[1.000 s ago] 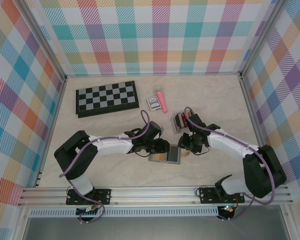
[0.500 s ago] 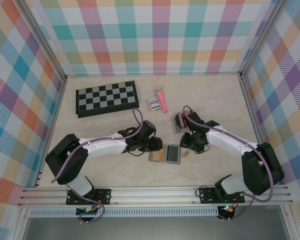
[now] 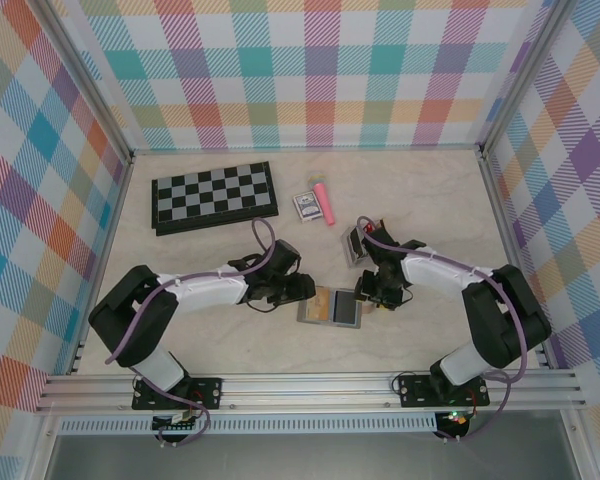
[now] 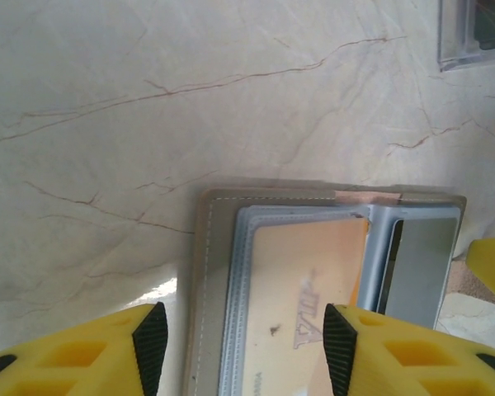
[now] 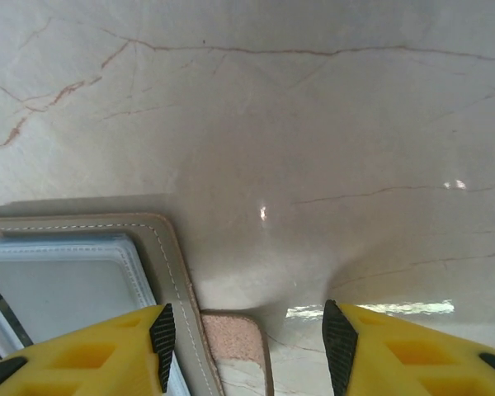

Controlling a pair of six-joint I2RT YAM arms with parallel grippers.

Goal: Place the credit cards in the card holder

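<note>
The grey-brown card holder (image 3: 346, 308) lies open on the table between the two arms. A tan-yellow credit card (image 4: 305, 285) marked VIP sits inside its left clear sleeve; the right sleeve looks grey. My left gripper (image 4: 246, 351) is open, its jaws spread over the holder's left half just above it. My right gripper (image 5: 250, 342) is open at the holder's right edge (image 5: 161, 247), over its pinkish closure tab (image 5: 235, 342). In the top view the left gripper (image 3: 302, 290) and right gripper (image 3: 368, 296) flank the holder. A red card (image 3: 367, 236) stands in the slotted rack.
The small slotted rack (image 3: 356, 244) stands just behind the right gripper. A patterned card box (image 3: 305, 205) and a pink object (image 3: 323, 203) lie farther back. A folded chessboard (image 3: 215, 197) is at the back left. Walls enclose the table.
The left gripper has drawn back leftward off the middle of the holder. The right gripper has come down a little at the holder's right edge. The holder stays open.
</note>
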